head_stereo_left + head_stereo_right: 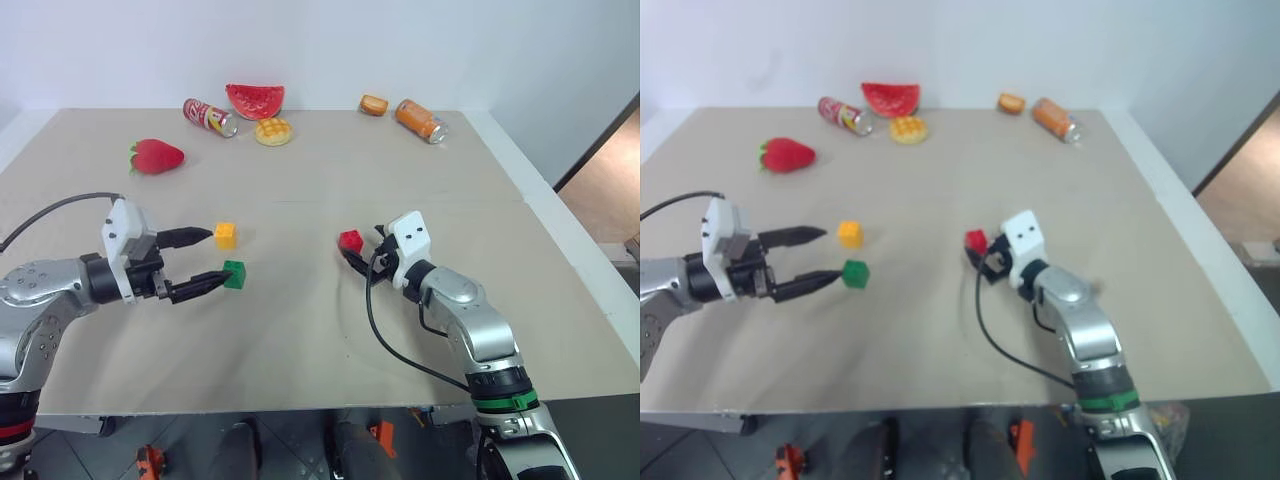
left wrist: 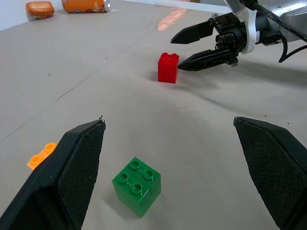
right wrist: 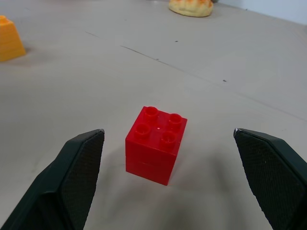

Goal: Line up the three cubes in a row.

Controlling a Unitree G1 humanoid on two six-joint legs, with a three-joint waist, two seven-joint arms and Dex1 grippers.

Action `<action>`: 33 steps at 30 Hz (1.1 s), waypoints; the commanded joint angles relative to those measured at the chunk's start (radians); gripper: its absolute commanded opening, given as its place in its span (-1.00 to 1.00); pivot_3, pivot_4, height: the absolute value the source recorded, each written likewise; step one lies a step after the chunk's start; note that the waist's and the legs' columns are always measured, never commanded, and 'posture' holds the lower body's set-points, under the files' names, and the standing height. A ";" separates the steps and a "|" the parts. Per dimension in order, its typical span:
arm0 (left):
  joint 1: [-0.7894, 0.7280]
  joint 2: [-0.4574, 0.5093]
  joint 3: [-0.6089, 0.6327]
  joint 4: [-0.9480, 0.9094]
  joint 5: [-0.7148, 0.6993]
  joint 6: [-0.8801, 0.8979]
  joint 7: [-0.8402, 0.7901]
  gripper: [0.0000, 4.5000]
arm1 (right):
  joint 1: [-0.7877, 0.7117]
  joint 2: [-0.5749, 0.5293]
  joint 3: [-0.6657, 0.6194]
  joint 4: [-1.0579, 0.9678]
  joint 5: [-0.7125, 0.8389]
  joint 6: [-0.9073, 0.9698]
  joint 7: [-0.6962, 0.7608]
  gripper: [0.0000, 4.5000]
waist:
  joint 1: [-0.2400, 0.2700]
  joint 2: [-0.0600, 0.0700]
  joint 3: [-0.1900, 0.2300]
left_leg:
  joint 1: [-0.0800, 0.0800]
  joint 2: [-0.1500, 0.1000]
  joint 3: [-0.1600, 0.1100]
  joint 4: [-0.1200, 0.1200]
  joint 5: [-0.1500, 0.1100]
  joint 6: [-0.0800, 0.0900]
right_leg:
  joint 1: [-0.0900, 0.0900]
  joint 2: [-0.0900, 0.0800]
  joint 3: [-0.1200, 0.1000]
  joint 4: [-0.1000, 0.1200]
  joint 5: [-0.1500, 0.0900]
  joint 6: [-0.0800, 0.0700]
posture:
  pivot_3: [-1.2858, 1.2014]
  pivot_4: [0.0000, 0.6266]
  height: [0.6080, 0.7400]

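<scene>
Three cubes — red [image 3: 156, 144], green [image 2: 137, 186], yellow-orange [image 1: 225, 235] — likely light, rigid, slick; pinch flat opposite sides; left gripper [image 1: 205, 259] and right gripper [image 2: 189, 48] both gape, empty.

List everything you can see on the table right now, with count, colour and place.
red plastic brick cube: 1, red, mid-table, between the open right pincer's fingers
green plastic brick cube: 1, green, at left pincer's tips
yellow-orange plastic brick cube: 1, beyond the green one
toy strawberry: 1, red, far left
cans: 2, red and orange, lying at back
watermelon slice: 1, back
buns: 2, yellow, brown
left pincer: open
right pincer: open
</scene>
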 commanded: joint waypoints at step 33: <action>-0.047 -0.161 -0.095 -0.084 -0.014 0.003 0.078 1.00 | -0.097 0.136 -0.032 0.273 -0.056 -0.154 -0.100 -0.47 | -0.001 0.000 0.000 | 0.000 0.000 -0.001 0.011 0.000 0.001 | 0.000 0.001 0.002 0.011 0.001 0.001 | 0.03 -0.52 1.00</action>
